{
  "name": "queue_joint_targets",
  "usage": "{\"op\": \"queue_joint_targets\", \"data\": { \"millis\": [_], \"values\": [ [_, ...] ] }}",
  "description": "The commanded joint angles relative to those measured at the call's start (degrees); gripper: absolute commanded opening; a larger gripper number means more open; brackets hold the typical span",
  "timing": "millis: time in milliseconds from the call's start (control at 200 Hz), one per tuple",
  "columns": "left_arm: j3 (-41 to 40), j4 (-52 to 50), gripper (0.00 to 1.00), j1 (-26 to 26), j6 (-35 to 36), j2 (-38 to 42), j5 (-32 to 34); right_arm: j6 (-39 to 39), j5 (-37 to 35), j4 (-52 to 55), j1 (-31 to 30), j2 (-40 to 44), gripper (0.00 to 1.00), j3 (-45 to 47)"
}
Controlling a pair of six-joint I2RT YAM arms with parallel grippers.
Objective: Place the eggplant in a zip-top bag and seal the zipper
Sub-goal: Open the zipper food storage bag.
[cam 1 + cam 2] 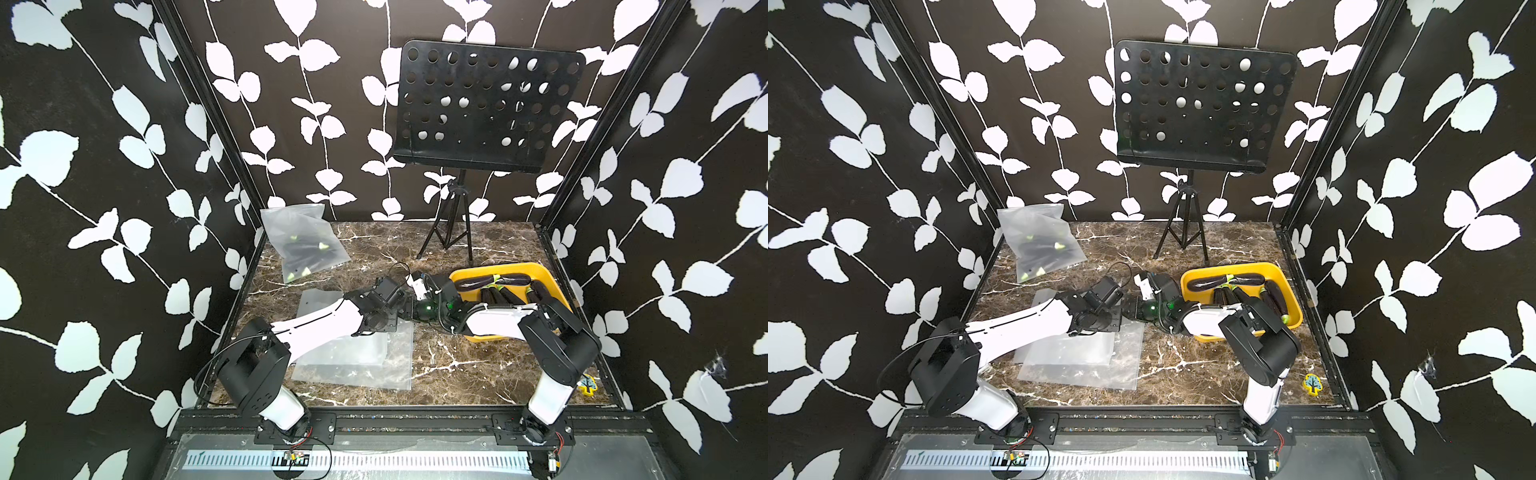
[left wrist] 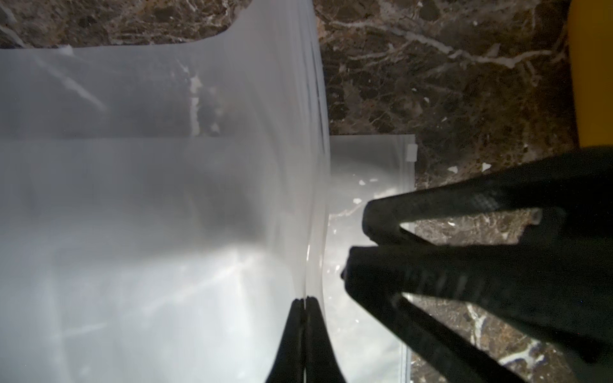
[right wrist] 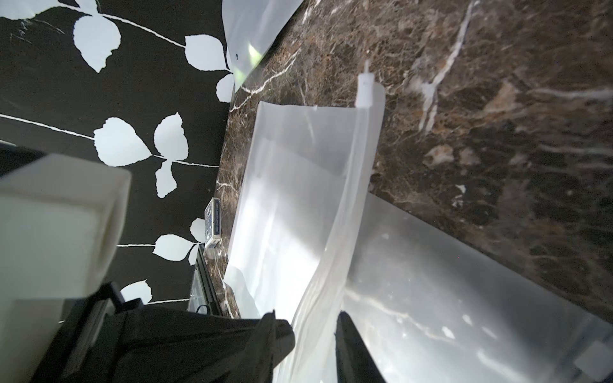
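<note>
Left gripper (image 2: 303, 300) clamped on zip-top bag (image 2: 149, 199) lip; right gripper (image 3: 308, 318) jaws apart astride it. Pinch one layer only.

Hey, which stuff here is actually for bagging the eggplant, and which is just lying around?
For the job: zip-top bag, eggplants, yellow tray, left claw, right claw.
Lying about: music stand, filled bags, spare flat bags, card box, tree sticker.
</note>
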State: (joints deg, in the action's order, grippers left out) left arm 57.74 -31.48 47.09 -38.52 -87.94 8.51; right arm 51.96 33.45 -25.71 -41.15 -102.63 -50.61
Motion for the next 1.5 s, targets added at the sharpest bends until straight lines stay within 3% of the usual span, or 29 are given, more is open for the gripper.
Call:
{"op": "queue_joint_targets", "data": {
  "millis": [0, 585, 770, 940, 1170, 1375, 1495],
  "values": [
    [-0.8, 0.7, 0.00, -0.3, -0.1, 2.2, -0.1, 1.9, 0.1, -3.3, -0.8, -2.7, 0.30, -1.2],
    [-1.1, 1.1, 0.00, -0.6, -0.3, 3.5, 0.5, 4.4, 0.7, -5.4, -1.5, -6.0, 0.18, -1.7],
    [-1.1, 1.0, 0.00, -0.8, 0.0, 3.5, 0.4, 3.2, 0.5, -3.0, -1.7, -5.7, 0.12, -2.6],
    [-1.6, 0.8, 0.00, -0.7, -0.1, 3.6, 1.0, 3.6, 0.7, -3.1, -1.8, -5.5, 0.00, -2.9],
    [-0.5, -2.9, 0.00, -0.7, 1.0, 2.7, 4.8, 3.0, 0.6, -1.9, -1.9, -3.9, 0.00, -2.4],
    [-0.4, -2.8, 0.26, -0.7, 1.2, 1.6, 5.3, 1.7, 1.3, -0.4, -2.5, -2.4, 0.00, -2.4],
    [-1.0, -1.5, 0.34, -0.8, 1.1, 0.9, 4.3, 1.6, 1.7, -0.5, -2.8, -2.3, 0.00, -2.7]
  ]
}}
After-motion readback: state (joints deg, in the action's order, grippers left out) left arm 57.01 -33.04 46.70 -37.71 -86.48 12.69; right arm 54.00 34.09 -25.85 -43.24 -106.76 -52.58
